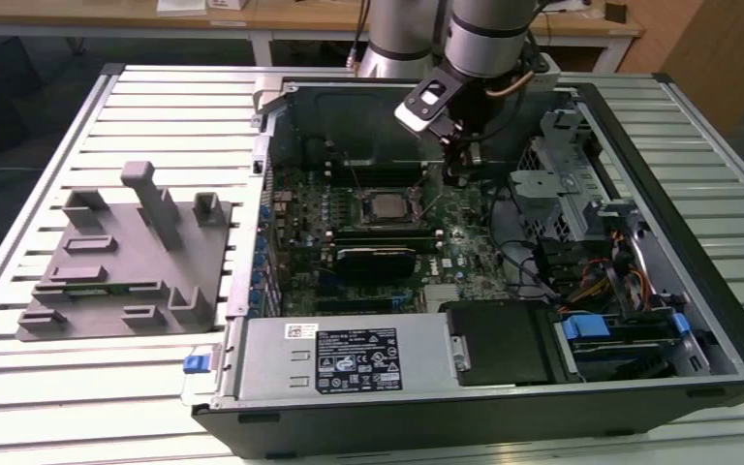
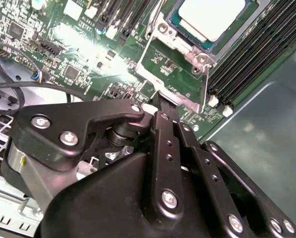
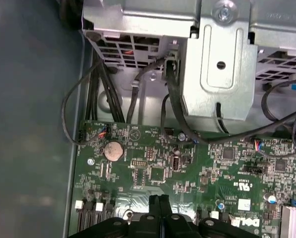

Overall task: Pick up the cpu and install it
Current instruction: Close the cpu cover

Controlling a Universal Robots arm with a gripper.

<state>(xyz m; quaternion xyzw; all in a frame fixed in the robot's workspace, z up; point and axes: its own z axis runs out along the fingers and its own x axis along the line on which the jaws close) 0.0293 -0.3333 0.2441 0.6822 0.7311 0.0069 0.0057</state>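
Where the gripper (image 1: 457,167) hangs above the motherboard (image 1: 310,208): jaws pressed together, empty; cpu (image 1: 386,204) lying in its socket (image 2: 160,30) mid-board, near the jaws, not touching; case (image 1: 476,418) open, on slatted surface (image 1: 88,397) beside grey fixture (image 1: 113,262).

We note the claw (image 3: 160,199), fingers pressed together, over the green motherboard (image 3: 207,163); a coin battery (image 3: 113,149) lies ahead, near black cables (image 3: 174,99).

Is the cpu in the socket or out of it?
In: the cpu lies flat within the socket frame on the motherboard, and the gripper, fingers together, stands apart from it.
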